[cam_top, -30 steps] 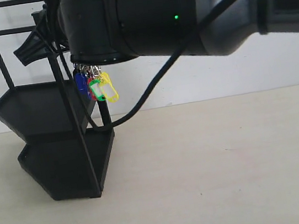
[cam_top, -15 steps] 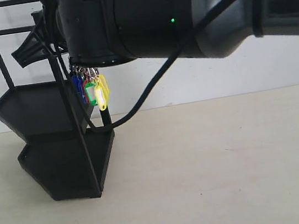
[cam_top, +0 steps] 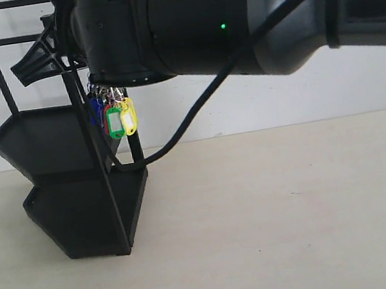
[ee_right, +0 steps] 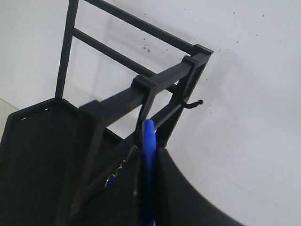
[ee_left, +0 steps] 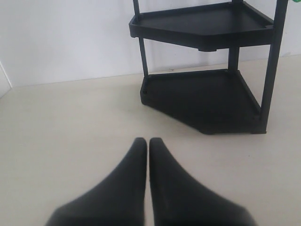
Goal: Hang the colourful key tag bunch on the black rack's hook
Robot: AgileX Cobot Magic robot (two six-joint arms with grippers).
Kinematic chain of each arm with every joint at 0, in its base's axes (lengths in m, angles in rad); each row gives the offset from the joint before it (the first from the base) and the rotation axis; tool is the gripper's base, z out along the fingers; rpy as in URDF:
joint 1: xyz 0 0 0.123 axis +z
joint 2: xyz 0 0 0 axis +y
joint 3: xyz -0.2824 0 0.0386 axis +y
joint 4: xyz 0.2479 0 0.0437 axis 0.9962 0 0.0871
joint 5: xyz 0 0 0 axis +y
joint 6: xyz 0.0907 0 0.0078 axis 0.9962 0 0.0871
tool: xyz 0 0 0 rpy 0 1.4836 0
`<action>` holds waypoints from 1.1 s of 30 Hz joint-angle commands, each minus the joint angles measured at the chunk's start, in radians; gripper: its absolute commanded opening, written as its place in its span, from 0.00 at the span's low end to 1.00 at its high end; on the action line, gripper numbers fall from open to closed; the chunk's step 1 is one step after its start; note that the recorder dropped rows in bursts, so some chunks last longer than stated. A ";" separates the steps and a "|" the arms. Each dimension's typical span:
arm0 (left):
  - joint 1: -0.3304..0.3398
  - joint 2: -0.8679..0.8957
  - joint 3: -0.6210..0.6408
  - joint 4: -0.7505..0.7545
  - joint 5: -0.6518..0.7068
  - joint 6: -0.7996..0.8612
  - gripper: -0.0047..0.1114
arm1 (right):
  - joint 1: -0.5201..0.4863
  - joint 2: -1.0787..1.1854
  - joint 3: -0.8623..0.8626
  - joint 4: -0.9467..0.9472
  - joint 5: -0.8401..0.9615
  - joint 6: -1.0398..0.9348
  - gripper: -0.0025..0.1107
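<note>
The colourful key tag bunch (cam_top: 116,118) hangs under my right arm, its green, yellow and blue tags beside the black rack's (cam_top: 56,142) front post. My right gripper (ee_right: 149,151) is shut on the ring's blue sleeve (ee_right: 149,134), whose tip sits right at a thin curved hook (ee_right: 140,126) under the rack's top bar (ee_right: 123,98); I cannot tell if the ring is over it. A second hook (ee_right: 192,104) sticks out further along. In the exterior view the right gripper (cam_top: 28,68) points left at the rack's top. My left gripper (ee_left: 148,140) is shut and empty, low over the table.
The right arm's bulky dark body (cam_top: 232,17) and its cable (cam_top: 184,131) fill the upper exterior view. The rack's two trays (ee_left: 207,23) stand against a white wall (cam_top: 280,96). Pale tabletop (cam_top: 274,212) stretches to the rack's right.
The right gripper has shifted slightly left toward the rack's top bar. The tags have swung left with it and now hang closer to the post.
</note>
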 commanded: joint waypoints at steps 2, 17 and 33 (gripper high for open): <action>-0.001 -0.002 -0.001 -0.003 -0.006 -0.001 0.08 | 0.000 -0.003 -0.011 -0.019 0.014 0.033 0.02; -0.001 -0.002 -0.001 -0.003 -0.006 -0.001 0.08 | 0.000 -0.009 -0.011 -0.019 -0.052 0.078 0.45; -0.001 -0.002 -0.001 -0.003 -0.006 -0.001 0.08 | 0.062 -0.219 -0.007 -0.019 -0.647 -0.126 0.02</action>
